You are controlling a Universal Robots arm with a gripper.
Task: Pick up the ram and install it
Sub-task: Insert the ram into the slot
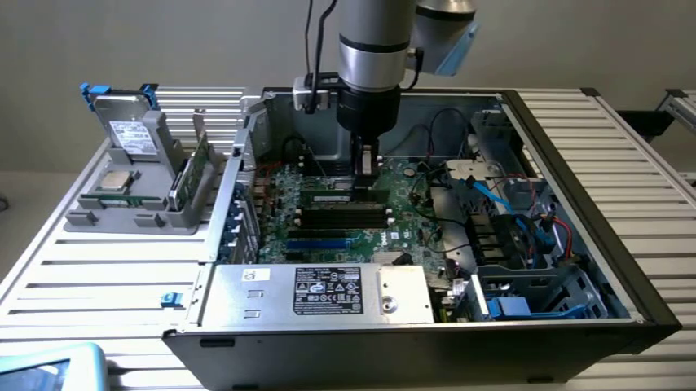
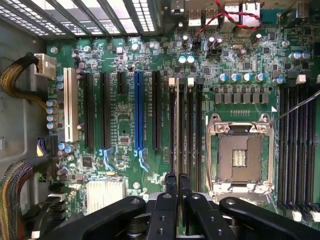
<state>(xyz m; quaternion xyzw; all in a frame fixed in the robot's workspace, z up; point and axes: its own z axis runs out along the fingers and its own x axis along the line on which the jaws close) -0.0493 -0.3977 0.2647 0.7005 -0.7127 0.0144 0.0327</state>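
The ram [image 2: 177, 125] is seen edge-on as a thin pale line standing along a black memory slot beside the empty CPU socket [image 2: 240, 155]. My gripper [image 2: 177, 179] has its two black fingers [image 2: 170, 182] pressed close on the ram's near end. In the exterior view the gripper [image 1: 370, 181] reaches straight down into the open computer case [image 1: 566, 187]. There the ram [image 1: 326, 196] shows as a green stick with a pale label, low over the motherboard [image 1: 326, 236] just behind the black memory slots [image 1: 342, 215].
A grey holder [image 1: 130, 204] at the exterior view's left carries a drive, a processor and a wider green card [image 1: 187, 177]. The silver power supply [image 1: 326, 289] lies at the case front. Cables [image 1: 511, 212] and a drive cage crowd the exterior view's right. A blue expansion slot [image 2: 139, 110] runs beside several black ones.
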